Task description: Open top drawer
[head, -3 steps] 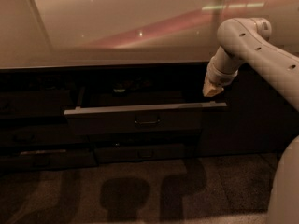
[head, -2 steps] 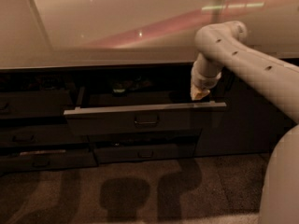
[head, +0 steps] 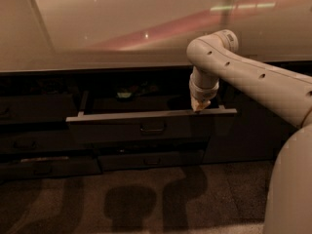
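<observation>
Top drawer (head: 112, 126): pulled partly out beneath the bench (head: 97, 57).
Gripper (head: 197, 105): points down at the drawer front's top rim, right of its handle (head: 152, 128).
Jaws: spread or pressed together, unclear.

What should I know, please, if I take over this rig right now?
Pincer: points down at the top rim of the drawer front, right of its handle; whether it touches the rim cannot be told.
Drawer: pulled part way out of the cabinet, its front standing forward of the fronts beside and below it.
Done: the drawer is open part way.
Left: probably pull it further if a wider opening is wanted, then lift the pincer clear.
</observation>
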Tool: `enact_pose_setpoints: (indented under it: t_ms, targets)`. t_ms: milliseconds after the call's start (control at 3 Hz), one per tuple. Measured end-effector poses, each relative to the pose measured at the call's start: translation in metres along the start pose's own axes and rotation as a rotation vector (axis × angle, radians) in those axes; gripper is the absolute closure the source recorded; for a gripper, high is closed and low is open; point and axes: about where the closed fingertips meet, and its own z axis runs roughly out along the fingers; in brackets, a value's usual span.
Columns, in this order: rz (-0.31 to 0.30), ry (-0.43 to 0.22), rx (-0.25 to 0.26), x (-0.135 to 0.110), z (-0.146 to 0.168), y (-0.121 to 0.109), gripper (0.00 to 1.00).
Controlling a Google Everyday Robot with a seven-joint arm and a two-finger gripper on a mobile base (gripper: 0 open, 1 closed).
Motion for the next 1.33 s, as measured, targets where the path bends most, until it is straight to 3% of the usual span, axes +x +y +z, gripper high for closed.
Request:
enact_pose_setpoints:
  t_ms: [1000,1333]
  targets:
    - [0.007,0.013,-0.041,0.005,0.010,0.008,1.00]
    - [0.002,-0.004,-0.054,0.002,0.014,0.021,1.00]
